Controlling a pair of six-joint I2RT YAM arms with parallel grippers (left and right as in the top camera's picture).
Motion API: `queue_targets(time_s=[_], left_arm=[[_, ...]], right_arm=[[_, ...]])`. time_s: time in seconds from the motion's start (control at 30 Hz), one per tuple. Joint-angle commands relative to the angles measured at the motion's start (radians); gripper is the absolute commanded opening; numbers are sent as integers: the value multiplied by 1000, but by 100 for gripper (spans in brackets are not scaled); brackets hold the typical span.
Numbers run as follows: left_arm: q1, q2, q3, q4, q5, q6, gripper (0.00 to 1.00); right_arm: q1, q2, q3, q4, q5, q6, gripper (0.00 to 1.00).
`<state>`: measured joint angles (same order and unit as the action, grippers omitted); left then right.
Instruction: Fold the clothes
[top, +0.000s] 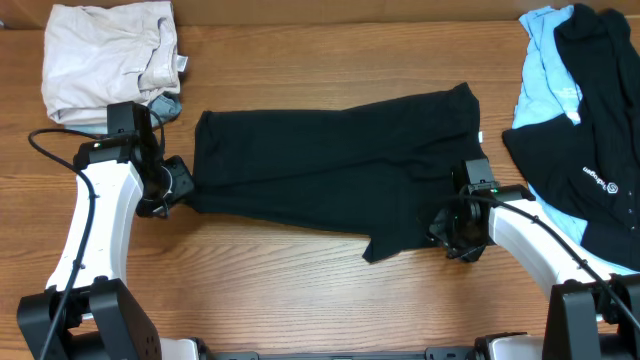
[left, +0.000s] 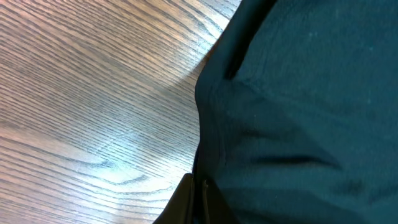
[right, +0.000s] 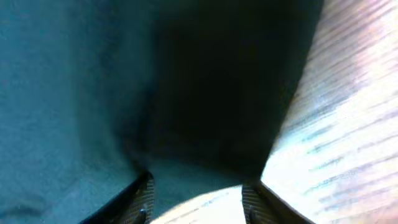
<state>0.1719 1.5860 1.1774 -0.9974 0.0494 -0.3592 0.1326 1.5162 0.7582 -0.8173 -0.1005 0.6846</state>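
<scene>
2 claws sit at opposite ends of the large black garment (top: 330, 160), which lies spread across the middle of the bench (top: 300, 290), its long axis running from the left edge toward the right edge.

The left claw (top: 178, 187) is clenched. It sits right at the garment's left border, and the left wrist view shows the hem running down into the dark fingers (left: 186, 205), so it appears to have a pinch of that edge. The right claw (top: 452, 232) is at the garment's near-right corner. In its own camera the 2 fingers (right: 142, 196) stand apart with black cloth between them and bare wood showing beside them, so nothing is pinched there yet.

3 other garments lie clear of the work: a beige one (top: 105, 60) at the far-left corner, and a light blue one (top: 545, 70) with a black logo one (top: 600, 150) over it along the right edge.

Risks as I judge them:
- The right claw straddles only the border of the cloth. If it clamps too near the hem, it may catch 1 layer or miss altogether, and the corner would drop when lifted.
- With 1 end gripped and the other loose, any pull by the left arm would drag the garment toward the left edge and bunch it.
- The near-right corner looks rumpled, and folding from it as it lies would set a crooked crease.
- A wide sweep on the right could snag the logo garment nearby.
</scene>
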Motion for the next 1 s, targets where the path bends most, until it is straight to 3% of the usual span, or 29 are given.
queue_targets(time_s=[0.0, 0.1, 0.3, 0.43, 0.67, 0.77, 0.97], left_arm=[[2, -11, 16, 8, -4, 23, 4], [2, -11, 16, 12, -6, 23, 4], [2, -11, 16, 19, -8, 23, 4], [2, -11, 16, 19, -13, 23, 4], [2, -11, 16, 21, -38, 23, 4], [2, -11, 16, 29, -38, 23, 4], [2, -11, 16, 38, -38, 23, 4]], right_arm=[[4, -1, -7, 13, 30, 2, 27], [4, -1, -7, 3, 56, 1, 4], [4, -1, -5, -41, 55, 0, 4], [4, -8, 55, -198, 50, -9, 4], [4, -17, 269, -495, -109, -188, 4], [4, -16, 321, -459, -116, -211, 4], [4, 31, 322, -174, -92, -214, 4]])
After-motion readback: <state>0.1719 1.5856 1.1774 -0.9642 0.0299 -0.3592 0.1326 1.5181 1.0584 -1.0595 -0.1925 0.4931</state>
